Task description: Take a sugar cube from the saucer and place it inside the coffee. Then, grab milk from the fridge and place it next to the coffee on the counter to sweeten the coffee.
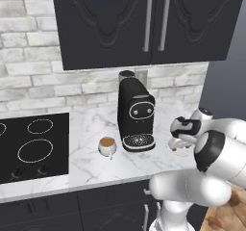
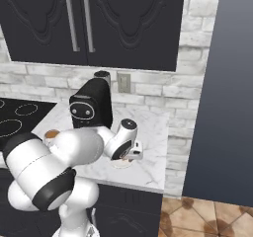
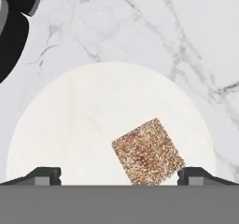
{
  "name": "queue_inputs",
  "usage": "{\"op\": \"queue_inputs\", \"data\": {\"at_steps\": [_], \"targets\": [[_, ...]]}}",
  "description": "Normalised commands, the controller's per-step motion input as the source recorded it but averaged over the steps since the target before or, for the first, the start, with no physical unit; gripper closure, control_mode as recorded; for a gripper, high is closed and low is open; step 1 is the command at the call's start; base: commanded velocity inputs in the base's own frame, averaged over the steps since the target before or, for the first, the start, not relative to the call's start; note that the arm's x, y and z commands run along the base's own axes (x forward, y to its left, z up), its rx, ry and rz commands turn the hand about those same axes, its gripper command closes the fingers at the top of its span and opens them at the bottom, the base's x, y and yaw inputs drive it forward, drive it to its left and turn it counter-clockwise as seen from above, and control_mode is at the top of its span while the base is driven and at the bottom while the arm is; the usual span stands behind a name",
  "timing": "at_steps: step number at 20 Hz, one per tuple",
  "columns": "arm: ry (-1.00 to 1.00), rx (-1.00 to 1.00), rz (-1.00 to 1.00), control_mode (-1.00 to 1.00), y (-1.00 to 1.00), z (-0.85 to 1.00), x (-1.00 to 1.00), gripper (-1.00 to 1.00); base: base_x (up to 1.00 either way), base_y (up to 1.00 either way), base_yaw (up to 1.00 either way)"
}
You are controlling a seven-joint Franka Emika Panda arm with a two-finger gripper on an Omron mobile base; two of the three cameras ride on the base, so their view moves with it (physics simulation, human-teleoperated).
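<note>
The saucer (image 3: 84, 120) is a round white plate on the marble counter (image 3: 140, 22), right of the coffee machine. On it lies the tan-brown sugar cube (image 3: 148, 152), set off to one side. My gripper (image 3: 122, 176) hangs open just above the plate, with one fingertip on each side of the cube and apart from it. From the base, the gripper (image 1: 179, 141) (image 2: 129, 154) points down over the saucer (image 1: 178, 151) (image 2: 123, 164). The coffee (image 1: 107, 146) (image 2: 51, 134), a white cup of brown liquid, stands left of the machine. The milk is out of view.
The black coffee machine (image 1: 136, 114) (image 2: 90, 110) stands between cup and saucer. A black hob (image 1: 29, 146) lies at the left. Dark wall cabinets (image 1: 144, 18) hang overhead. A tall dark grey panel (image 2: 222, 93) stands beyond the counter's right end; I cannot tell if it is the fridge.
</note>
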Motion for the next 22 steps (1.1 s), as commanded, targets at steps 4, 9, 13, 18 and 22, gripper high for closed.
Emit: {"op": "queue_inputs", "data": {"at_steps": [4, 9, 13, 18, 22], "targets": [[0.0, 0.0, 0.0, -1.0, -0.04, -0.04, 0.19, -1.0, 0.0, 0.0, 0.0], [0.0, 0.0, 0.0, -1.0, -0.03, -0.03, 0.15, -1.0, 0.0, 0.0, 0.0], [0.0, 0.0, 0.0, -1.0, 0.0, -0.04, 0.12, 1.0, 0.0, 0.0, 0.0], [0.0, 0.0, 0.0, -1.0, 0.0, -0.15, 0.02, 1.0, 0.0, 0.0, 0.0], [0.0, 0.0, 0.0, -1.0, 0.0, -0.16, 0.0, 1.0, 0.0, 0.0, 0.0]]}}
